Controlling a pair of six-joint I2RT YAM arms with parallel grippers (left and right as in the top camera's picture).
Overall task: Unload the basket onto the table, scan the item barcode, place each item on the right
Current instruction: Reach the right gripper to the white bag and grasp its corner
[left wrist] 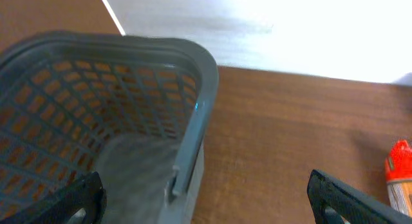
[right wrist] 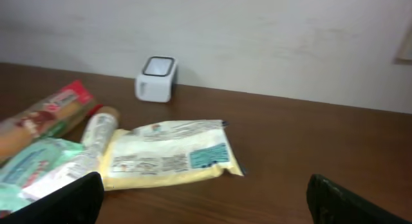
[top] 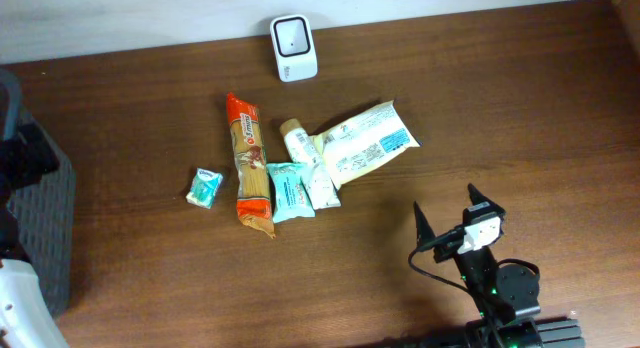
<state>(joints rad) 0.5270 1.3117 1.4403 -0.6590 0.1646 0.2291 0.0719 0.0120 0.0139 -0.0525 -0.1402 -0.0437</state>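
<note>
The right hand (top: 449, 210) hovers over the table (top: 520, 108), fingers apart and empty. Beyond it lie the items: a yellow packet (top: 365, 141), tube (top: 303, 153), teal pouch (top: 290, 191), pasta pack (top: 249, 163) and small teal packet (top: 203, 188). The scanner (top: 293, 48) stands by the far wall. The left hand (left wrist: 206, 197), fingers apart and empty, hangs by a grey basket (left wrist: 201, 76).

At the top centre of the overhead frame you see a white scanner (top: 294, 48) with a dark face on a dark brown wood-grain table (top: 520, 98). Mid-frame, the pasta pack (top: 250, 163) is orange-red and tan, the bag (top: 365, 141) pale yellow with a blue patch, and the small packet (top: 204, 188) teal and white. In the left wrist view the basket (left wrist: 129, 89) is grey lattice.
</note>
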